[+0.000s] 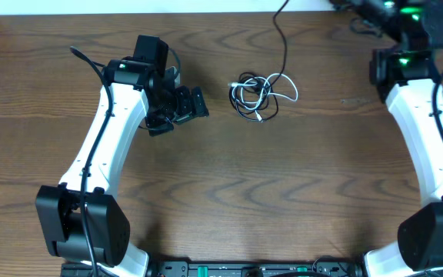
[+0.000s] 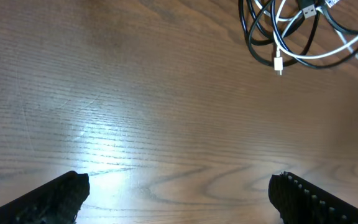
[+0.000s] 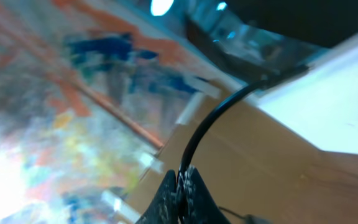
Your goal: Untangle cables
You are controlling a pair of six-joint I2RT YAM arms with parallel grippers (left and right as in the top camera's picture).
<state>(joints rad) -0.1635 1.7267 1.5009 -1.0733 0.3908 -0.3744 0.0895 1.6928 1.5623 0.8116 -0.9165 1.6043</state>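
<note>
The cables lie as a small bundle of black and white loops (image 1: 256,94) on the wooden table, and the bundle also shows at the top right of the left wrist view (image 2: 297,31) with a white plug (image 2: 278,63) hanging out. One black cable (image 1: 284,38) runs from the bundle up to the far table edge. My left gripper (image 1: 197,104) is open and empty, left of the bundle and apart from it; its fingertips (image 2: 179,193) show over bare wood. My right gripper (image 3: 182,186) is shut on a thin black cable (image 3: 211,121); its fingers are out of the overhead view.
The right arm (image 1: 418,100) reaches to the far right corner of the table. The left arm (image 1: 106,131) stretches across the left half. The table's far edge (image 1: 206,11) meets a white surface. The right wrist view shows blurred, colourful surroundings beyond the table.
</note>
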